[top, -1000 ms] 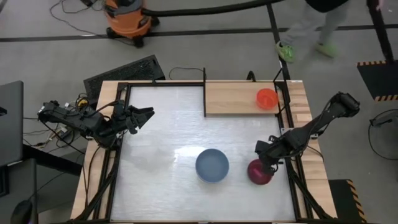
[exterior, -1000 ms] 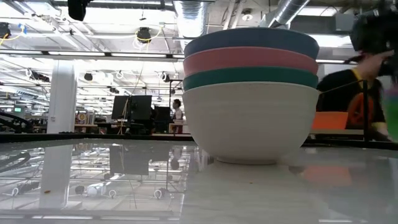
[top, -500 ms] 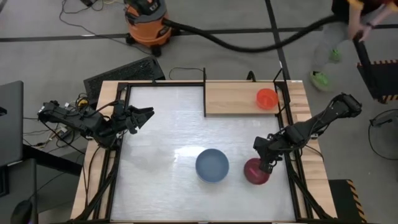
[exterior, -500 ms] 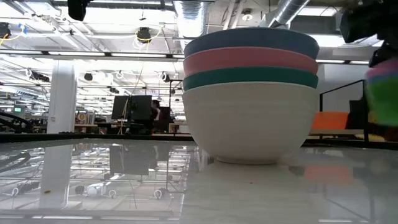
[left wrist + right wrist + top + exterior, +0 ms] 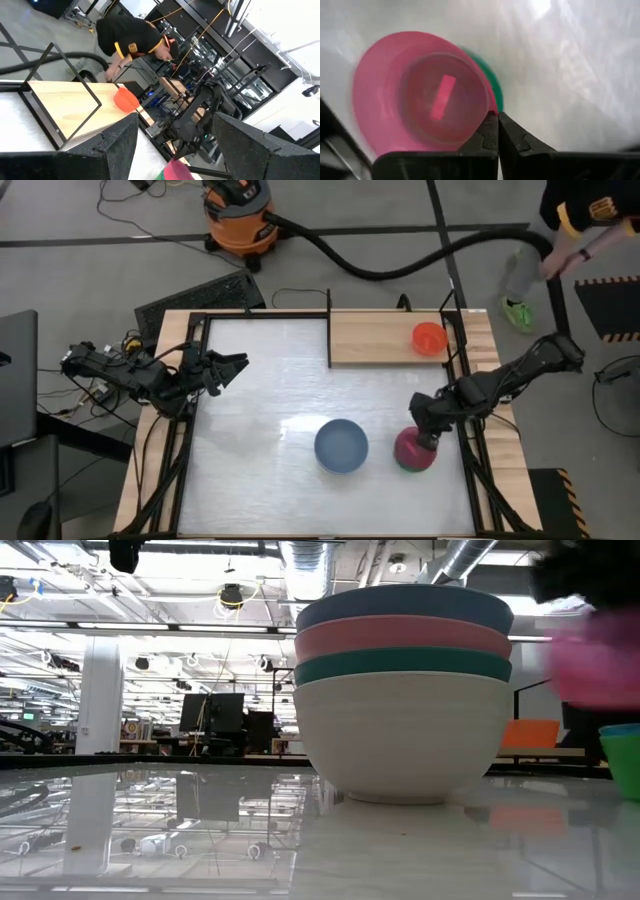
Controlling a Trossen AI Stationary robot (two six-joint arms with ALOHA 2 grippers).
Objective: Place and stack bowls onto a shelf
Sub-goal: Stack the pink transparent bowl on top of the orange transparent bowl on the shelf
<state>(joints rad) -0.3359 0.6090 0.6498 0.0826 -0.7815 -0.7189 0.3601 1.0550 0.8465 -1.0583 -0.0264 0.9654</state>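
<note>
Right pincer (image 5: 427, 442) near the bench's (image 5: 260, 380) right front edge, clamped on the maroon bowl's (image 5: 411, 450) rim above a green bowl (image 5: 622, 755), stack of larger bowls (image 5: 341, 446) just beside, open white surface leftward, left pincer (image 5: 237, 364) parted, empty, red bowl (image 5: 430, 338) on the far shelf (image 5: 375, 340), person (image 5: 560, 235) vacuuming beyond.

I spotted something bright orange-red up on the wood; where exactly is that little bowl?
From above, the red bowl sits alone at the right end of the wooden shelf, along the table's far edge, beyond the right hand.

Maroon bowl (image 5: 420, 92) hides most of the green bowl (image 5: 494, 90) beneath.
</note>
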